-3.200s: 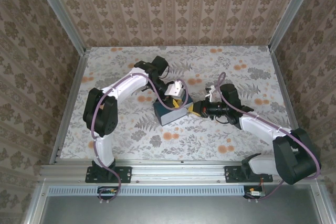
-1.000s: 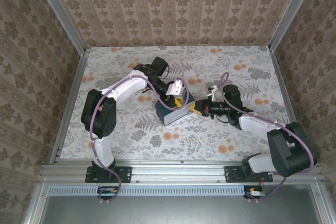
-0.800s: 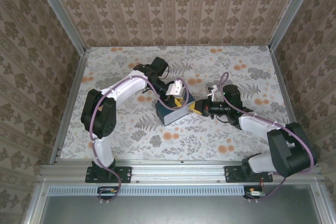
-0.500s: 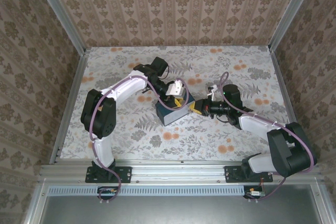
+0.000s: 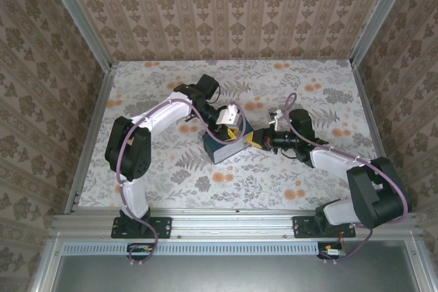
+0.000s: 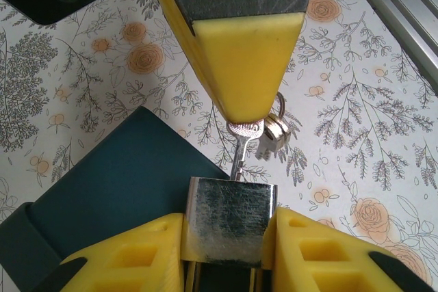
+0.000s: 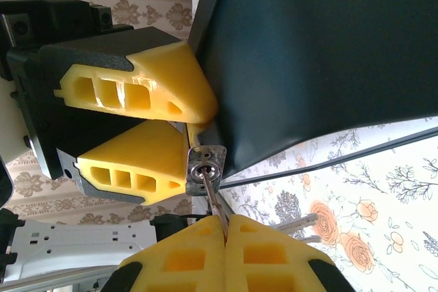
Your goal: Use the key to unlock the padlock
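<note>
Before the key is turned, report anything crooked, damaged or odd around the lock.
Nothing stands out. The padlock sits squarely clamped in the left gripper. The key, held by the right gripper, is seated in its keyway, and the spare keys hang loose on their ring beside it.

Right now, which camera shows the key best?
Left wrist. The key is seen side-on, from the right gripper pinching its head down into the padlock clamped in the jaws of the left gripper. The right wrist view catches it entering the padlock's face end-on. In the top external view it is too small to make out.
</note>
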`<state>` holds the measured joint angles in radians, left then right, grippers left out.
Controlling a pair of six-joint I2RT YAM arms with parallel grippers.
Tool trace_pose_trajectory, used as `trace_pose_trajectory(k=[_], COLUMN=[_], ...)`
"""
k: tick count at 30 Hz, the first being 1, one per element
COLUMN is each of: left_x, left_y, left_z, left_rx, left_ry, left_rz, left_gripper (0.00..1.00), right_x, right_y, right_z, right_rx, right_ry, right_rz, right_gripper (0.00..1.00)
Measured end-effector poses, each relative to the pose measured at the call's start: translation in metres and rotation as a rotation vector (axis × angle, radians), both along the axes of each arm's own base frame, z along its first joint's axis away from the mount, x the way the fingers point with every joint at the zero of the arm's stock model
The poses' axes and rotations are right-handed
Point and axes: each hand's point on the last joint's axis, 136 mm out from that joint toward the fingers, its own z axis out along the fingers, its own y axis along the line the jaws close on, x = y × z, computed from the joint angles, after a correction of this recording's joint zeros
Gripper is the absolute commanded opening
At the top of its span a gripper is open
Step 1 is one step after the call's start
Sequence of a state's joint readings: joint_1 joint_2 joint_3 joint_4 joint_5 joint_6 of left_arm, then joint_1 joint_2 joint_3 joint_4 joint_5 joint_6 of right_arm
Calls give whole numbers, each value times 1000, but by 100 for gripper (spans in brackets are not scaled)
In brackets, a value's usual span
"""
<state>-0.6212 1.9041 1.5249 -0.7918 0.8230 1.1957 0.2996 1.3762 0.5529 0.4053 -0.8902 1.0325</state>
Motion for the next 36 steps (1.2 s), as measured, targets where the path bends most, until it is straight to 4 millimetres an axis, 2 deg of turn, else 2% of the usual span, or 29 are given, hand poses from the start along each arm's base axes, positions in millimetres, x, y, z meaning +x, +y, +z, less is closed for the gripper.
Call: trace_pose_trajectory(k=[36], left_x=[-1], left_y=[0], left_z=[0], left_rx=[0], left_ry=[-23], left_rz=[-1], left_gripper=[31], right_x=[5], right_y=[7], right_z=[0], right_rx=[-11], right_ry=[15], right_rz=[12], right_gripper=[0])
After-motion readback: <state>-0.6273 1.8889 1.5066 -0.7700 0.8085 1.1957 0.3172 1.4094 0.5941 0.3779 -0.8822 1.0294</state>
